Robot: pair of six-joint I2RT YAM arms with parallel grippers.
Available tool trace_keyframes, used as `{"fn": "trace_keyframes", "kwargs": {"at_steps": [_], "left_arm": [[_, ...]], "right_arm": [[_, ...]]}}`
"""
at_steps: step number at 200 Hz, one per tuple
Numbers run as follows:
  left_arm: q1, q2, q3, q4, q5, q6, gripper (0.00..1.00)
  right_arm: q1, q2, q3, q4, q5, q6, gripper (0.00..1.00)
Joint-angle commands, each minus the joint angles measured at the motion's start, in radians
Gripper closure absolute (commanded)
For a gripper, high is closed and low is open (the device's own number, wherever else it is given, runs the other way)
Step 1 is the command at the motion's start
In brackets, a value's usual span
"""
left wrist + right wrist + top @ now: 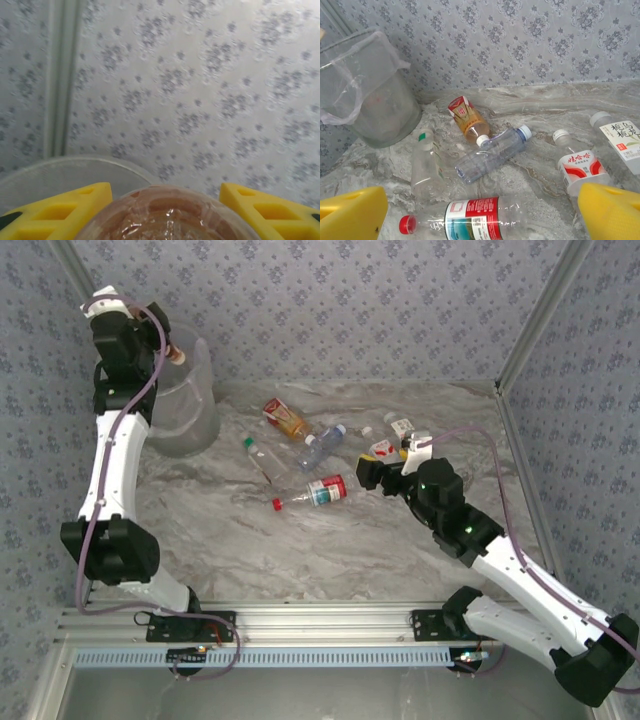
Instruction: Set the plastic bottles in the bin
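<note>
- The left gripper (pixel 165 194) is clamped on a brown-labelled bottle (pixel 165 217). The bottle's round body fills the gap between the two yellow fingers (pixel 65 210) and touches both.
- Just ahead of and below those fingers curves the rim of the bin (pixel 60 170). In the top view this gripper hangs above the bin's rim, with the bottle poking out over the mouth.
- Beyond it stands the patterned wall (pixel 200 90), with a pale corner post (pixel 57 75) off to the gripper's left.
- The right gripper (pixel 480 200) has its fingers spread wide with nothing held, well above the marbled table (pixel 530 105).
- Directly under its gap a red-capped bottle (pixel 480 216) lies on its side, crosswise, with the cap toward the left finger.
- Further ahead a blue-capped bottle (pixel 492 152) lies slanted. An orange-labelled bottle (pixel 467 117) lies beyond it, its white cap against the blue-capped one's side.
- Ahead and to the left lies a green-capped bottle (pixel 425 165), clear with a label showing at its side, between the left finger and the bin.
- Just beside the right finger is a red-and-white-labelled bottle (pixel 580 167), its lower end hidden behind that finger. A white-labelled bottle (pixel 620 140) lies further right, cut by the frame edge.
- For this gripper the bin stands well ahead on the left, against the wall, its clear liner folded over the rim. The green-capped, blue-capped and orange-labelled bottles lie in the stretch between.
</note>
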Motion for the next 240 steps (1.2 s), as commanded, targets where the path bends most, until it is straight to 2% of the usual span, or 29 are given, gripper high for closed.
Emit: {"fn": "trace_keyframes", "kwargs": {"at_steps": [1, 64, 161, 194, 225, 240], "left_arm": [[0.022, 0.047, 0.05, 0.055, -0.091, 0.051, 0.52], [0.066, 0.16, 0.113, -0.064, -0.074, 0.013, 0.51], [0.071, 0.293, 0.166, -0.283, -0.083, -0.039, 0.49], [0.071, 0.337, 0.249, -0.4, -0.081, -0.087, 0.4], [0.071, 0.386, 0.325, -0.496, -0.052, -0.126, 0.36], [0.071, 0.4, 0.35, -0.524, -0.045, -0.142, 0.29]], "right_arm": [[-0.001, -0.015, -0.008, -0.013, -0.005, 0.008, 0.0], [0.009, -0.018, 0.01, -0.068, -0.038, 0.012, 0.0], [0.023, -0.033, -0.004, -0.104, -0.014, 0.026, 0.0], [0.025, -0.039, -0.012, -0.105, 0.003, 0.03, 0.0], [0.026, -0.06, -0.03, -0.095, 0.047, 0.051, 0.0], [0.025, -0.074, -0.043, -0.082, 0.057, 0.052, 0.0]]}}
